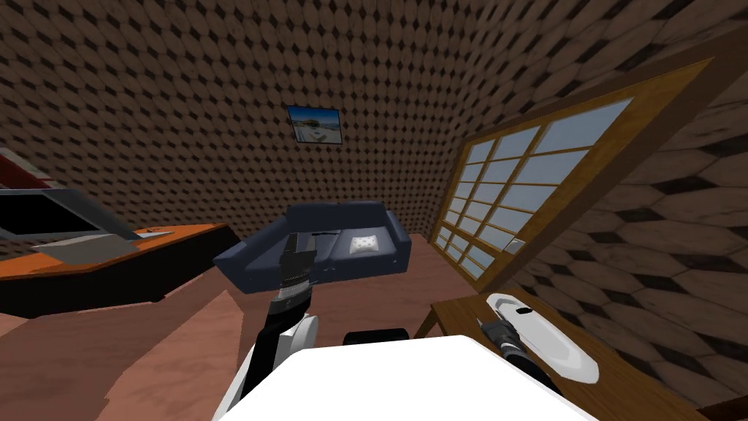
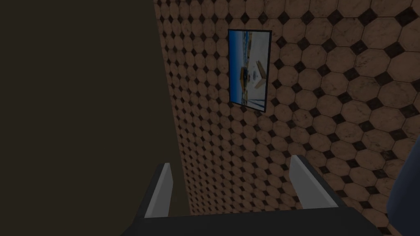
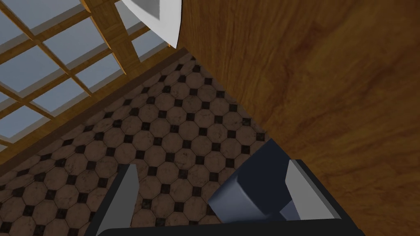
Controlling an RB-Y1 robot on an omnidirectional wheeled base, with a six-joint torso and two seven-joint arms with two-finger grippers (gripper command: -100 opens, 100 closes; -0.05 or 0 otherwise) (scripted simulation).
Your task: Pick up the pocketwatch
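- Pocketwatch: likely the speck on the white dish (too small to be sure).
- Right gripper beside it, left gripper raised: both wide open, empty.
- Risk: a blade nudging the dish, skidding the watch.

Dim render — edges strongly splayed

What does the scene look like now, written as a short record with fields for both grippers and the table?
left gripper: open, held up in front, dark blue sofa beyond
right gripper: open, at the edge of the wooden table
on the table: white oblong dish
dark blue sofa: beyond the table edge, not between the right gripper's fingers
target: cannot tell whether the speck on the dish is it
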